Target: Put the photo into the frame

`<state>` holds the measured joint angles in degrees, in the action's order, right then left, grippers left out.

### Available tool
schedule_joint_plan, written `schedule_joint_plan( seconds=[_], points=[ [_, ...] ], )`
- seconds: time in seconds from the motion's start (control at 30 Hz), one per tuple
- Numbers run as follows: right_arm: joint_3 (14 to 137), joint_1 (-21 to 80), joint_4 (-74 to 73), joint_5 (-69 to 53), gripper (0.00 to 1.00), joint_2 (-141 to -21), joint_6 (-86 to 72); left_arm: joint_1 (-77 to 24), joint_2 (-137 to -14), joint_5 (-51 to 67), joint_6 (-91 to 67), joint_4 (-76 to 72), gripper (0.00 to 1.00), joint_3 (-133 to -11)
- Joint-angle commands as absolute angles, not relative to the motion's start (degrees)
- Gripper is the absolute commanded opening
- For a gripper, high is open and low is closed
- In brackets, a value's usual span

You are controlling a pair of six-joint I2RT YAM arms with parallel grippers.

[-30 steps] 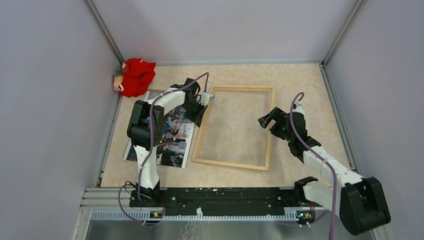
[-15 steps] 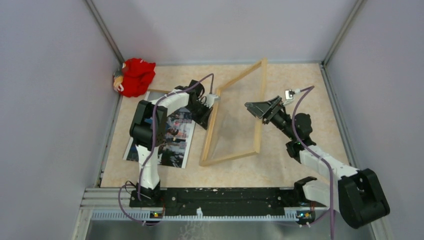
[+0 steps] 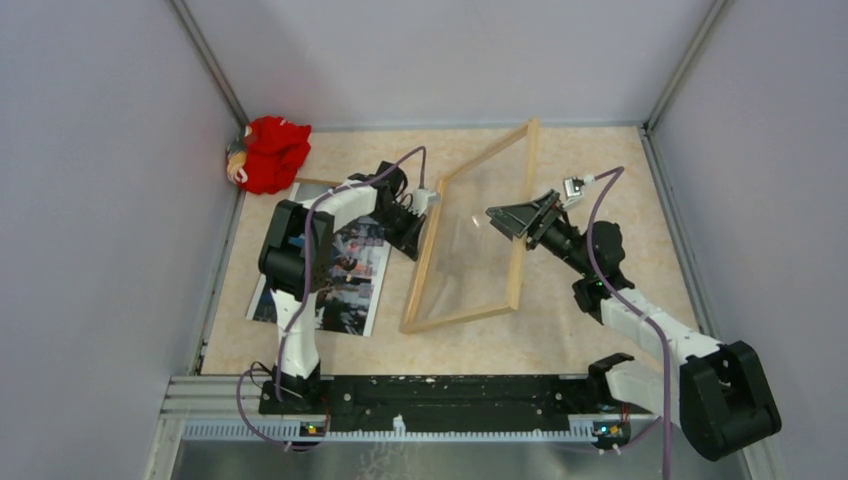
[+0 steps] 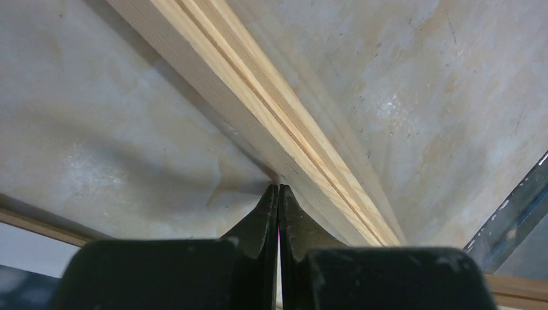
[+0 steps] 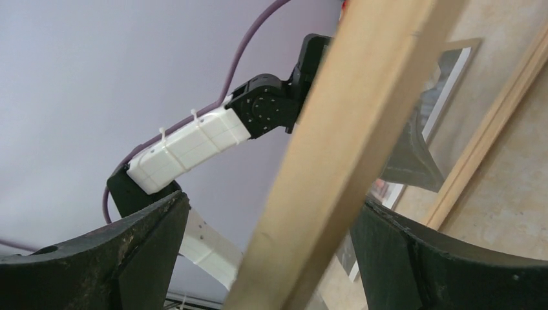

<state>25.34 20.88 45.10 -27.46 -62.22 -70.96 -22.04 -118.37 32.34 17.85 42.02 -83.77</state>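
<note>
The light-wood frame (image 3: 460, 316) stands tilted, its left rail on the table and its right rail (image 3: 521, 215) raised. My right gripper (image 3: 512, 217) is open, and that raised rail (image 5: 349, 142) runs between its spread fingers (image 5: 148, 239). My left gripper (image 3: 416, 238) is shut with nothing in it, its tips (image 4: 278, 188) pressed against the frame's low left rail (image 4: 258, 97). The photo (image 3: 345, 280) lies flat on the table left of the frame, partly under the left arm.
A red stuffed toy (image 3: 272, 152) sits in the back left corner. A thin brown edge (image 3: 312, 183) shows at the photo's far end. Grey walls close in the table on the left, the back and the right.
The frame lay flat a second ago. My right gripper has swung up and lifted its right rail, so the frame now stands tilted on its left rail. The left gripper stayed at that rail.
</note>
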Motion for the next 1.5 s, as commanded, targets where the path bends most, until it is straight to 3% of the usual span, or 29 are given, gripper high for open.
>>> schedule_joint_plan(
  seconds=[0.0,0.4,0.57,0.83,0.9,1.07,1.23,1.47],
  points=[
    [30.65,21.25,44.35,-29.14,0.91,-58.85,-69.14,-19.52,-117.23,31.01,19.04,44.31,0.06,-85.04],
    [32.22,21.27,51.12,-30.05,0.89,-61.75,-76.15,-15.09,-110.58,30.60,21.61,49.76,0.21,-89.88],
    [33.77,21.21,46.78,-29.94,0.86,-61.64,-74.45,-13.91,-108.68,30.30,23.33,52.68,0.27,-93.56],
    [29.34,21.18,47.48,-26.46,0.71,-59.96,-76.80,-11.74,-101.94,32.97,33.56,60.73,0.67,-96.51],
    [29.07,21.23,47.79,-26.09,0.70,-59.94,-77.14,-11.82,-97.86,36.33,38.51,61.69,0.81,-95.50],
    [30.22,21.22,47.57,-25.67,0.69,-60.17,-77.45,-15.59,-84.05,43.91,52.41,60.67,0.94,-85.17],
    [30.64,21.25,46.20,-24.55,0.69,-59.93,-77.44,-26.04,-73.06,40.12,54.48,61.48,0.98,-77.18],
    [29.97,21.76,47.53,-23.10,0.68,-60.65,-78.90,-39.47,-63.66,32.45,45.83,49.47,0.99,-66.15]
  ],
)
